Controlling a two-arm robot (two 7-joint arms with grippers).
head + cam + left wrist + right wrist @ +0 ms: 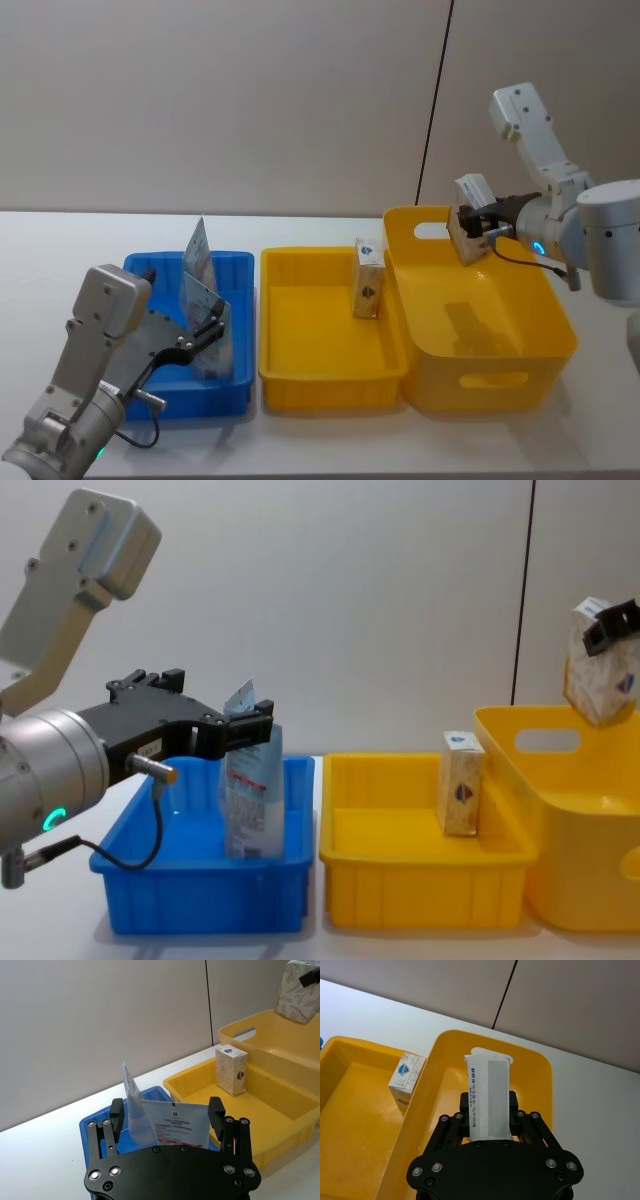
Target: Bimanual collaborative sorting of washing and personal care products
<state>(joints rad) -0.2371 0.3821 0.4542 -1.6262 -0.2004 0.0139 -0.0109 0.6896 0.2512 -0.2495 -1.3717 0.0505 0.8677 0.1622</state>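
a pale squeeze tube [205, 300] with red print is standing crimped end up in the blue bin [240, 262] at the lower left of the head frame, and a second tube [196, 245] is standing taller just behind it. the left gripper [212, 322] is coming in from the lower left corner and sitting around the front tube's upper part. i cannot tell whether it is clamping that tube or only bracketing it. a cream box [367, 280] with a blue top is standing upright at the right rear of the shallow yellow tray [300, 375] in the middle of the frame. at the upper right, the right gripper [480, 225] is pinching a second box [463, 238], holding it tilted in the air over the back rim of the deep yellow bin [490, 378].
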